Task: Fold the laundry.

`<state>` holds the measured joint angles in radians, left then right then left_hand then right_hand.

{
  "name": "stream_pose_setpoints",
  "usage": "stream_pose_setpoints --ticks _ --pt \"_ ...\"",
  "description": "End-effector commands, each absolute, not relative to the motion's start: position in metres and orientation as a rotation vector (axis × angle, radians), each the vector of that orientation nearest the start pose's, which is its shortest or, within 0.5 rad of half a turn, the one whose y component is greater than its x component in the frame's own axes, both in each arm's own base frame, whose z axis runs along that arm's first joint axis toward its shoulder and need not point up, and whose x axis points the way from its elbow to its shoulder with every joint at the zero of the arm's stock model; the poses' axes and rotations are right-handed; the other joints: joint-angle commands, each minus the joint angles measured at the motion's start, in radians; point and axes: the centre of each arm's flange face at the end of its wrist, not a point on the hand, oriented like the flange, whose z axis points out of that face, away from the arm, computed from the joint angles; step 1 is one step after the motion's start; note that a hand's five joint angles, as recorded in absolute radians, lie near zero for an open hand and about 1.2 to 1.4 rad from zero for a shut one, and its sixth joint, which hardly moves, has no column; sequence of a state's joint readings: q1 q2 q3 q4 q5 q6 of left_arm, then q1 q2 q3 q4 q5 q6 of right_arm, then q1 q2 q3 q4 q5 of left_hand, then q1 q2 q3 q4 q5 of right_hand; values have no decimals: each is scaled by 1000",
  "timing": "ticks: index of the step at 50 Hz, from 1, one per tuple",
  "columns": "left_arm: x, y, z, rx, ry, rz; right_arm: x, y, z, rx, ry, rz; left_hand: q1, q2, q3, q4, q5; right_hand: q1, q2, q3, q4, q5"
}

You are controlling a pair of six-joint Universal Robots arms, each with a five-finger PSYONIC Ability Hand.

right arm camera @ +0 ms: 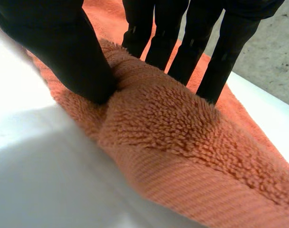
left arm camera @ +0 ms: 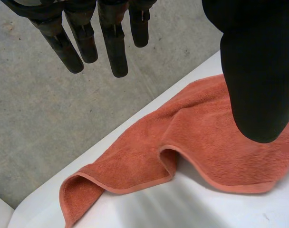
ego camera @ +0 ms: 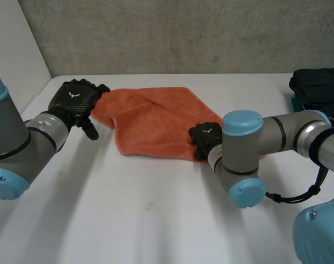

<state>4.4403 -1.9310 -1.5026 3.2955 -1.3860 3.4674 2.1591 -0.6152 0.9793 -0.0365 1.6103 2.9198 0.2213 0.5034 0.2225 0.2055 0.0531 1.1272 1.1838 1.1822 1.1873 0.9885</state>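
- My left hand (ego camera: 73, 102) is at the towel's (ego camera: 153, 121) 9 o'clock corner, just beside it. Fingers (left arm camera: 113, 47) are straight and spread and hold nothing.
- Risk: that corner has a loose flap curled up and under. If I close here without lining up, I could catch only the flap, or push the corner along the table (ego camera: 128, 214) instead of picking it up.
- The towel lies mid-table, rumpled and partly doubled, with a ridge running from 12 to 5 o'clock. Folding it as it lies would likely lock those wrinkles in and leave the edges uneven.
- My right hand (ego camera: 205, 135) is on the towel's 4 o'clock edge. The thumb (right arm camera: 63, 52) and fingers (right arm camera: 194, 42) pinch a bunched hump of pile between them.
- Risk: the pinch is on a thick bunch, not a clean edge. A lift could drag several layers or let the pile slip out. With only one hand holding, a pull would probably slide the whole towel towards 3 o'clock.
- A black bundle (ego camera: 319, 88) sits at 2 o'clock, well apart. A wide sweep of my right arm might knock it.
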Motion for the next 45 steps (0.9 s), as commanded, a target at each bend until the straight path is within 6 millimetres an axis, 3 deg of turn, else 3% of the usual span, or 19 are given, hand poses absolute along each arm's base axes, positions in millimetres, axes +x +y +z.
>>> stream_pose_setpoints --ticks 1,6,7,11,18,25,33,45 --pt "-240 -320 222 891 2256 -2137 356 -305 163 -856 2129 -1825 -47 -329 -48 -31 -53 269 213 214 209 233" --pt "-232 -340 222 839 2234 -2147 357 -285 226 -869 1955 -1951 -47 -329 -48 -31 -53 269 213 214 209 233" --pt "-229 -348 219 824 2238 -2137 356 -279 246 -884 1901 -1993 -47 -329 -48 -31 -53 269 213 214 209 233" --pt "-223 -368 205 803 2268 -2089 350 -266 290 -887 1779 -2089 -47 -329 -48 -31 -53 269 213 214 209 233" --pt "-224 -375 167 833 2487 -1886 351 -243 346 -867 1589 -2182 -47 -329 -48 -31 -53 269 213 214 209 233" --pt "-234 -360 149 845 2692 -1726 357 -231 375 -853 1522 -2203 -47 -329 -48 -31 -53 269 213 214 209 233" --pt "-230 -370 147 695 2638 -1783 363 -204 408 -810 1431 -2174 -47 -329 -48 -31 -53 269 213 214 209 233" --pt "-249 -354 137 898 2562 -1709 360 -181 447 -693 1316 -2185 -47 -329 -48 -31 -53 269 213 214 209 233"
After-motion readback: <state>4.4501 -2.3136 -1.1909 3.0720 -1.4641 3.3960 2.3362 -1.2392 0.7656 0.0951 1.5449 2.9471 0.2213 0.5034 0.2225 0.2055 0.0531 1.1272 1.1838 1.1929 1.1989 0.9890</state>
